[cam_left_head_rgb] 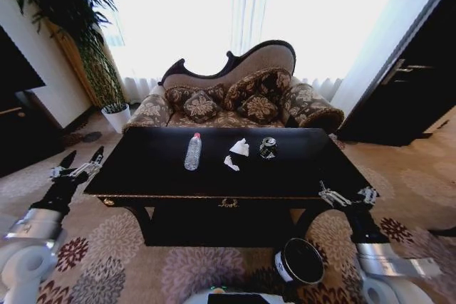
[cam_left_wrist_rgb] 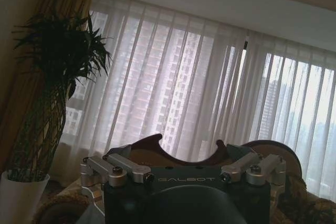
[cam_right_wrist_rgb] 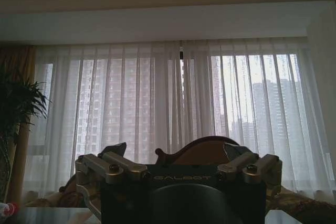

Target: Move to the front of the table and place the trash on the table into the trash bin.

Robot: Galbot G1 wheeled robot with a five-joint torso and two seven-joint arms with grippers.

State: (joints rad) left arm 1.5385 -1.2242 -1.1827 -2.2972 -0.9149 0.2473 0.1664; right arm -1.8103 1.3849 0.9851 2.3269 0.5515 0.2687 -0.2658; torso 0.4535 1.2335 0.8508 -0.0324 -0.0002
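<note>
The robot stood at the front of the counter (cam_left_head_rgb: 142,169), a large glossy black one with gold trim, and behind it there was a patterned sofa (cam_left_head_rgb: 235,97) before bright curtains (cam_left_head_rgb: 214,12), with a tall plant (cam_left_head_rgb: 71,12) on the left.

Both arms were raised and moving at the two front corners. The left hand (cam_left_head_rgb: 80,159) hung just outside the left edge with its fingers spread and nothing between them. The right hand (cam_left_head_rgb: 347,196) was at the right front corner, also spread and empty.

The trash bin (cam_left_head_rgb: 299,261) stood on the carpet below the front edge, near the right arm and much lower than the counter top.

On the top, a clear water bottle (cam_left_head_rgb: 193,152) lay left of the middle. The trash lay well apart from both hands: the crushed can (cam_left_head_rgb: 268,147) on the right, the crumpled tissue (cam_left_head_rgb: 240,147) just beside it, and the small paper scrap (cam_left_head_rgb: 231,164) a little nearer to the robot.

I judge that no piece was yet picked. The risks seem these: the scrap is thin and flat, so the fingers could slip on the glossy surface; the dented can could roll away; and the bottle could be taken by mistake.
</note>
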